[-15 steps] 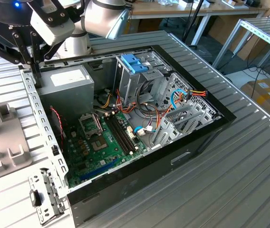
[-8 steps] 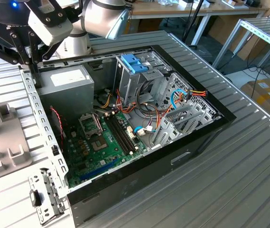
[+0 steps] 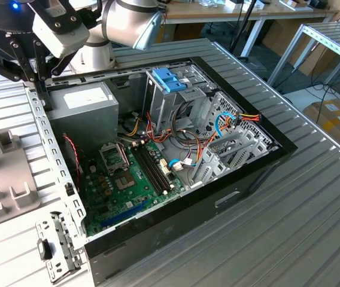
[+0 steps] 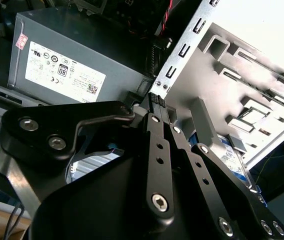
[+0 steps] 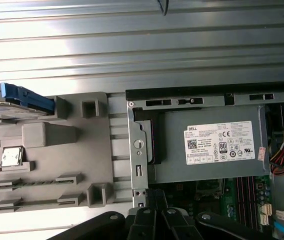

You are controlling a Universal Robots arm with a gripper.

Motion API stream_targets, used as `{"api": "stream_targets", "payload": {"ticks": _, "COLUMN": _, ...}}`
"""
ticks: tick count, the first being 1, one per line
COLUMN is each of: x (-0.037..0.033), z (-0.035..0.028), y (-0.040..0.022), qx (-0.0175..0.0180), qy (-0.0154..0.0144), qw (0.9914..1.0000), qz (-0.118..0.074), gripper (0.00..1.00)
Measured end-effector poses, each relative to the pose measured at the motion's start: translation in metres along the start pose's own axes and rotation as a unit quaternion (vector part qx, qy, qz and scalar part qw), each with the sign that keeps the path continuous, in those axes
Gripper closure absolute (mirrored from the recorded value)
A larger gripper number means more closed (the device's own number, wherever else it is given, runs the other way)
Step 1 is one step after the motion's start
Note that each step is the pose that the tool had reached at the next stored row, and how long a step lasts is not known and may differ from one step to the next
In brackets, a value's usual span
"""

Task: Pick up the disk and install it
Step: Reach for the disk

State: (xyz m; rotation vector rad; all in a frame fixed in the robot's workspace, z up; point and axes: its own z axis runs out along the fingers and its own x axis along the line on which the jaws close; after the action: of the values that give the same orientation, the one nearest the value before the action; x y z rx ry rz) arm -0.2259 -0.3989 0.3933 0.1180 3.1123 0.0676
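Well, nothing is done yet: the disk [image 5: 24,97] sits in the grey holder [image 3: 14,191], outside the case [image 3: 242,179] at its nine o'clock in the exterior view. My gripper [image 4: 155,99], fingers [image 4: 158,145] pressed together and empty, hangs just above the case's rear wall [image 3: 50,152]; I judge free room only upward.

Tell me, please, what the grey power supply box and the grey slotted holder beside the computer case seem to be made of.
Grey power supply box: apparently folded sheet metal with a matte finish; thin bent edges, soft sheen.
Grey slotted holder: likely matte plastic, perhaps printed; thick blocky walls, even dull colour.
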Motion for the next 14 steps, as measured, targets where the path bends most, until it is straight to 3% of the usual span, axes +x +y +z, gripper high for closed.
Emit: {"api": "stream_targets", "payload": {"ticks": 14, "x": 0.0059, "z": -0.0002, "y": -0.0005, "qx": 0.0000, "qy": 0.0000, "qw": 1.00000, "qz": 0.000, "gripper": 0.89}}
